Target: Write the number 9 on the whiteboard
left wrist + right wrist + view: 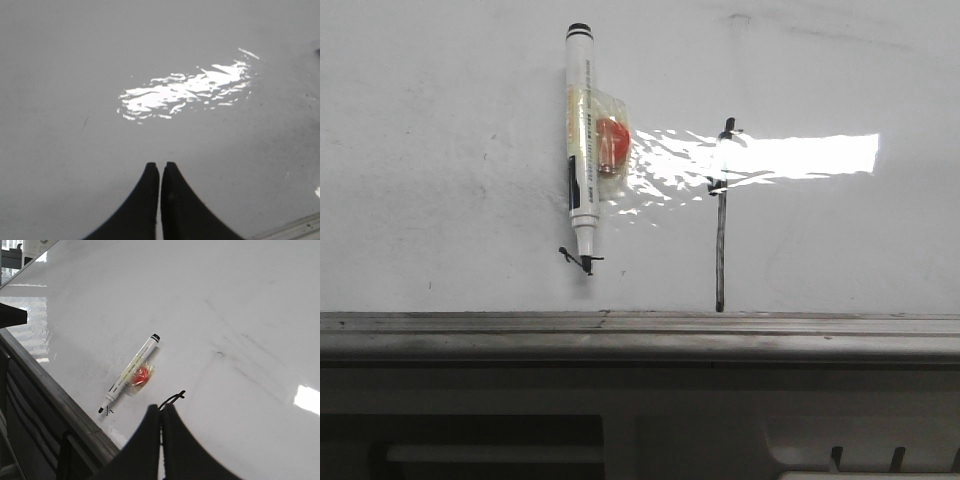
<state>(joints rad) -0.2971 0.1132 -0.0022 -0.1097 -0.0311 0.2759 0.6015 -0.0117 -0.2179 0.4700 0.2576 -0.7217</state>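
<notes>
Glossy white, the whiteboard [440, 130] fills the front view, hard and slick, with a grey metal ledge [640, 335] along its lower edge. On it hangs a marker [581, 135], white-barrelled and black-capped at the upper end, nib down, seemingly fixed to the board by clear tape over a red blob [611, 145]. Beside its nib sits a tiny black scribble [578, 259]. The number 9 [721, 225] so far is only a thin black vertical stroke with a small hook on top. In the right wrist view the right gripper [161, 412] has its fingers pressed together on nothing; the hooked end of the stroke lies just beyond its fingertips and the marker a little farther off, to one side. The left gripper [160, 170] likewise has its fingers together and empty, with bare board and a bright glare patch ahead of it. The marker looks light, stiff and smooth, so it may slip; I judge the best hold is across the mid-barrel, clear of the tape, and pulling it free may take a firm tug.
</notes>
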